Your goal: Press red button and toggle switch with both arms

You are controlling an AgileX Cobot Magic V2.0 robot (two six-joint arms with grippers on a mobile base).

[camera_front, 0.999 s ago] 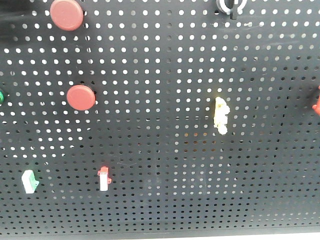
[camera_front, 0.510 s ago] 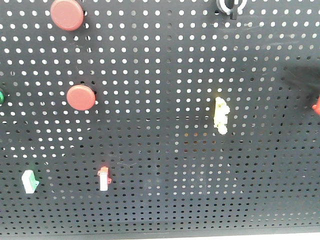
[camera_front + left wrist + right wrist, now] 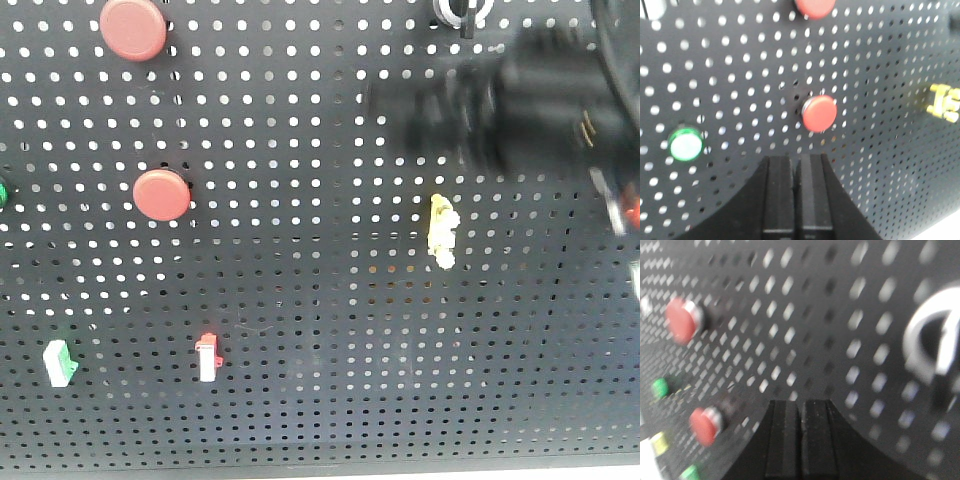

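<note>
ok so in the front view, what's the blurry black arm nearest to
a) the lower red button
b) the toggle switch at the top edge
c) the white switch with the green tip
b: the blurred right arm sits just below the toggle switch at the upper right, far from the other two.

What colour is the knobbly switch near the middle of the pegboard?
The knobbly switch is pale yellow, clearest in the exterior front-facing view.
</note>
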